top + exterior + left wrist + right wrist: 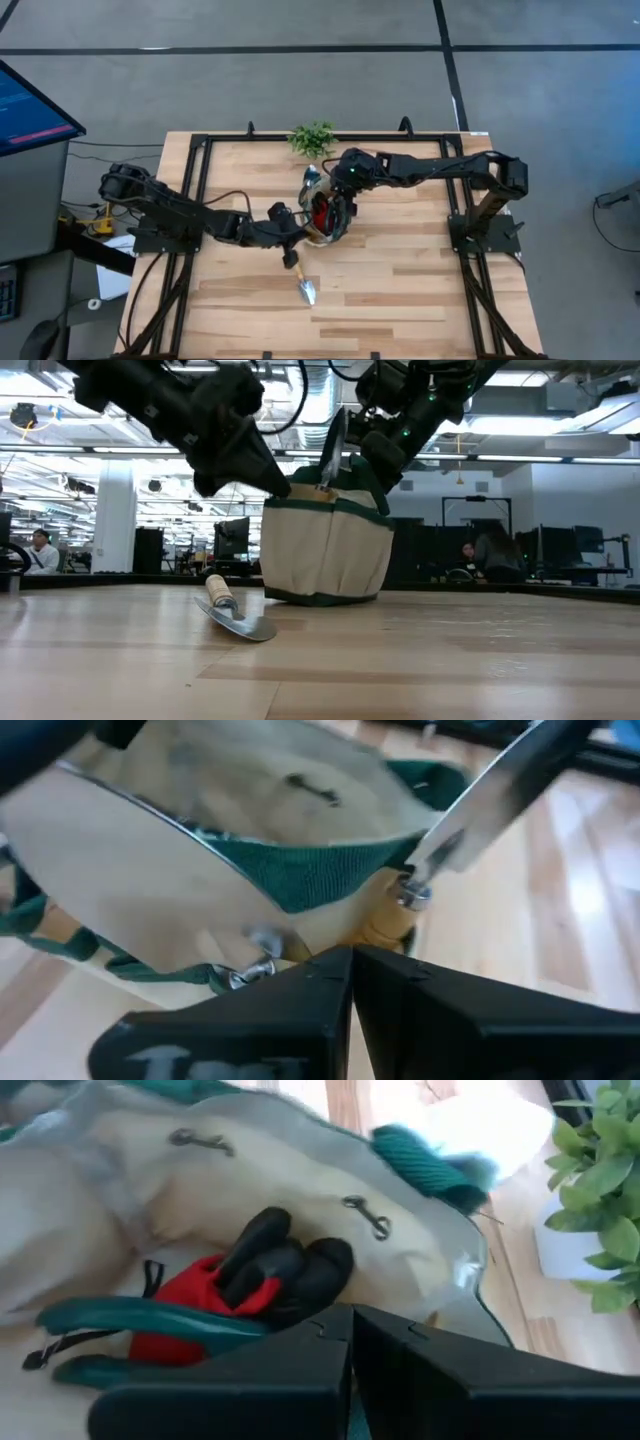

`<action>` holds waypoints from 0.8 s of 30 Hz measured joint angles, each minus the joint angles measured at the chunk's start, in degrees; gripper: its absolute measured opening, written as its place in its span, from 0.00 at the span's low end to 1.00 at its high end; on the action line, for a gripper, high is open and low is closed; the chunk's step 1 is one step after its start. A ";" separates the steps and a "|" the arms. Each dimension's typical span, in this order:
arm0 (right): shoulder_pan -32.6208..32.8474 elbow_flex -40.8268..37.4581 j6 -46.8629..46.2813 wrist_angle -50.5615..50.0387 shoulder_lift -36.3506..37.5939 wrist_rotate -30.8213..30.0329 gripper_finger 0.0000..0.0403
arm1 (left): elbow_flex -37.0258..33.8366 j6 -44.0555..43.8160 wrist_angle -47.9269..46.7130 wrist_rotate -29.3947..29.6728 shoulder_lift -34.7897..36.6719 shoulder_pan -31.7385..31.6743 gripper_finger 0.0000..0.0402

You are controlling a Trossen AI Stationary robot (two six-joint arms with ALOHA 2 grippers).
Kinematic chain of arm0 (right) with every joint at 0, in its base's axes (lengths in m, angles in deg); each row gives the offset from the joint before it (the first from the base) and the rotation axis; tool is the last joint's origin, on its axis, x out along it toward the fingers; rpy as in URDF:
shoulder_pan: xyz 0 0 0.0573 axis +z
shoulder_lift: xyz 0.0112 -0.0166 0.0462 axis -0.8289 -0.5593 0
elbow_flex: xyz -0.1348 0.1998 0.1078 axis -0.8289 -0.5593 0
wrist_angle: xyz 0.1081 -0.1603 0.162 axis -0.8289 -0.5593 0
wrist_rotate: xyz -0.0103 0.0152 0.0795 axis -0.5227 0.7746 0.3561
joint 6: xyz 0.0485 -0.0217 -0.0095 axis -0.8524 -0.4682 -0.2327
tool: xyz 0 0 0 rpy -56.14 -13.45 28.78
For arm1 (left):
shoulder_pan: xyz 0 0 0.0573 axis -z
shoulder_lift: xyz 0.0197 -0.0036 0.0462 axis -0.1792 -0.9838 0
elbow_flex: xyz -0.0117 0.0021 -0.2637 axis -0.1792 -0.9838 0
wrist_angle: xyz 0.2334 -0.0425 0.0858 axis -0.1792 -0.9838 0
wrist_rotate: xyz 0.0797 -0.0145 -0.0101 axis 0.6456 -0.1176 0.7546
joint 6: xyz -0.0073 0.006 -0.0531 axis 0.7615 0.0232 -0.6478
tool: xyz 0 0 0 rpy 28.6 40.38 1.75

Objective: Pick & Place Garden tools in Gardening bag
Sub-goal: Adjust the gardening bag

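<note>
Trowel [304, 284] lies on the desk [420, 290] just beside the gardening bag [325, 545], my left end effector [292, 232] and right end effector [340, 195] both clenched on its rim; next: both shift the bag.

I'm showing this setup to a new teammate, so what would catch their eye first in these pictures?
Probably the tan gardening bag at mid-table, with both dark arms crowded over its mouth; the left gripper and right gripper both have shut fingers. Inside it lies a red-and-black item beside teal-handled shears. One trowel lies loose on the wood in front of the bag, and a leafy green plant stands at the far edge.
</note>
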 joint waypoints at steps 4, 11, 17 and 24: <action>0.27 -0.02 -0.01 -1.54 0.66 -0.02 0.00 | 0.00 0.38 -0.21 -0.02 -0.98 -2.07 0.01; 0.42 0.00 -1.91 -5.91 1.22 -0.04 0.00 | 0.00 2.76 -1.93 -0.03 -0.78 -4.56 0.01; 1.15 0.00 -2.14 -7.49 1.22 -0.04 0.00 | 0.00 5.05 -2.62 -0.24 -0.75 -7.42 0.01; 1.32 0.00 -3.09 -8.73 1.25 -0.04 0.00 | 0.00 8.00 -4.68 -0.11 -0.75 -12.36 0.01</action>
